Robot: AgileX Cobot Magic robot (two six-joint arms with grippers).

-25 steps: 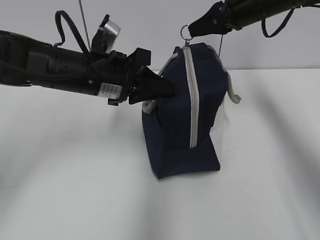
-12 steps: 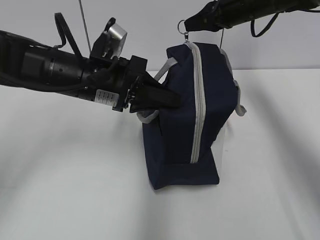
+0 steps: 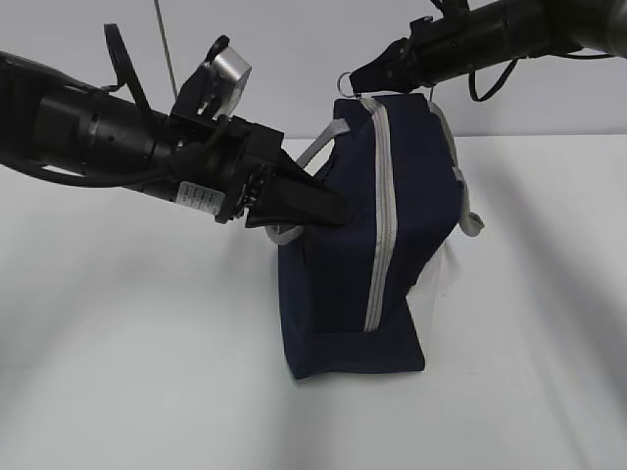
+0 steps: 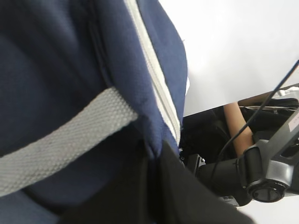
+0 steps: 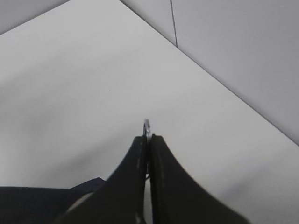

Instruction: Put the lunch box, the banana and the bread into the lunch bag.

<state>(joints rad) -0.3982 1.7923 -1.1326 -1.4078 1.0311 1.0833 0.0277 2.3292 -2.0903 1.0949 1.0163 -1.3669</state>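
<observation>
The lunch bag [image 3: 367, 240] stands upright mid-table, its grey zipper [image 3: 377, 215] apparently fully done up. The right gripper [image 3: 361, 74] pinches the ring pull [image 5: 147, 127] at the bag's top; the left gripper [image 3: 318, 206] clamps fabric on its left side. This looks like the closing step; next, both should let go.

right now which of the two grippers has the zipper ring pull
The right gripper, up by the top of the lunch bag, is shut on the ring pull. The left gripper instead grips the bag's side by a grey handle.
</observation>
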